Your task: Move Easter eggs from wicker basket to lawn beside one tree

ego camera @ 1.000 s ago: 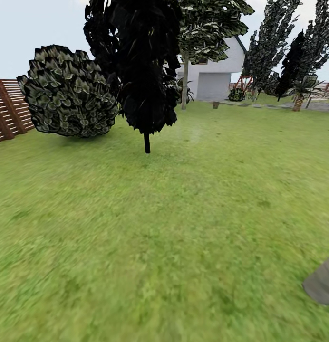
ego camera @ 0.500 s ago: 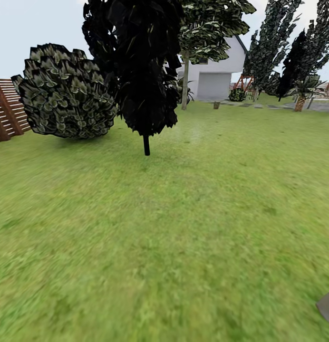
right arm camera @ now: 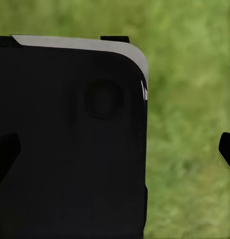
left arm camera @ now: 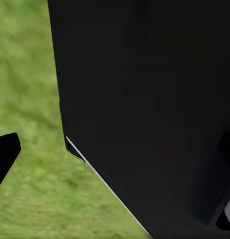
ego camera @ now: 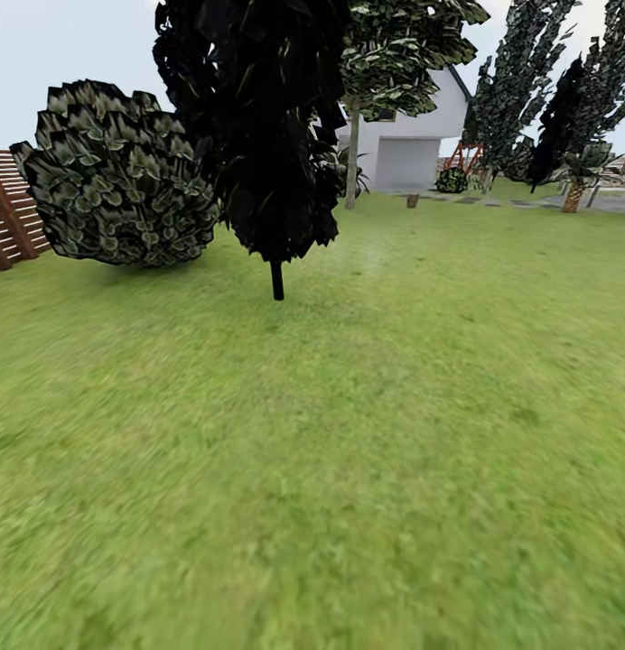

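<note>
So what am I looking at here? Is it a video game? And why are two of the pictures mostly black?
It does look like a game: it is a pretend garden made by a computer, and a pretend robot on wheels with two arms is rolling through it. A person steers it.

The big picture comes from a camera on the robot's head. It sees the lawn, a round bush, a black-leaved tree on a thin stem, a brown fence and a white house far back.

The other two pictures come from little cameras near the robot's hands. A big black shape, probably part of the robot itself, sits close in front of each, with grass behind. The dark tips at the edges look like its fingers, and nothing shows between them.

The robot is meant to move Easter eggs from a basket to a tree, but right now it seems to be just driving.
</note>
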### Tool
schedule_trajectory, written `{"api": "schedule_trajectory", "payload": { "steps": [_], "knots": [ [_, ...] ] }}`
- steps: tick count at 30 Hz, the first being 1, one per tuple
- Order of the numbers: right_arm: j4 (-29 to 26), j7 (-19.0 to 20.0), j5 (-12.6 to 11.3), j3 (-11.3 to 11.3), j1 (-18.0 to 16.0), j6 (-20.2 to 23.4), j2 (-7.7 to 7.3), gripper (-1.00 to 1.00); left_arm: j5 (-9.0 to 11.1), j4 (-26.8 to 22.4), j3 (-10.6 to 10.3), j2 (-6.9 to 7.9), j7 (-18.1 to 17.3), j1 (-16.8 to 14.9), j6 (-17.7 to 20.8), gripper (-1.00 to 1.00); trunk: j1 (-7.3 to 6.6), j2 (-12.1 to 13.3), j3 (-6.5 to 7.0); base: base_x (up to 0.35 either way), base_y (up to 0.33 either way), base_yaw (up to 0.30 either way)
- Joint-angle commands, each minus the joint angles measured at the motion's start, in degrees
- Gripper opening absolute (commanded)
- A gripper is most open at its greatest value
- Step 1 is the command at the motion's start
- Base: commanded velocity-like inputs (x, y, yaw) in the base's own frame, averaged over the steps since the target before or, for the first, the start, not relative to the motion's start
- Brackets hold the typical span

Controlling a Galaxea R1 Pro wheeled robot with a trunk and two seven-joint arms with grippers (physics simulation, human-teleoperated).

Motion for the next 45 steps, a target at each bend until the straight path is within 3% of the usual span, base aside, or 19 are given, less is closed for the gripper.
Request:
{"api": "schedule_trajectory", "payload": {
  "steps": [1, 45],
  "knots": [
    [0.05, -0.03, -0.02, 0.01, -0.04, -0.19, -0.02, 1.0, 0.03, -0.01, 0.04, -0.01, 0.05, -0.02, -0.01, 1.0, 0.03, -0.02, -0.05, 0.34, 0.0, 0.0],
    [0.05, -0.03, -0.02, 0.01, 0.01, -0.19, -0.01, 1.0, 0.03, -0.01, 0.04, -0.01, 0.05, -0.02, -0.01, 1.0, 0.03, -0.02, -0.05, 0.34, 0.0, 0.0]
  ]
}}
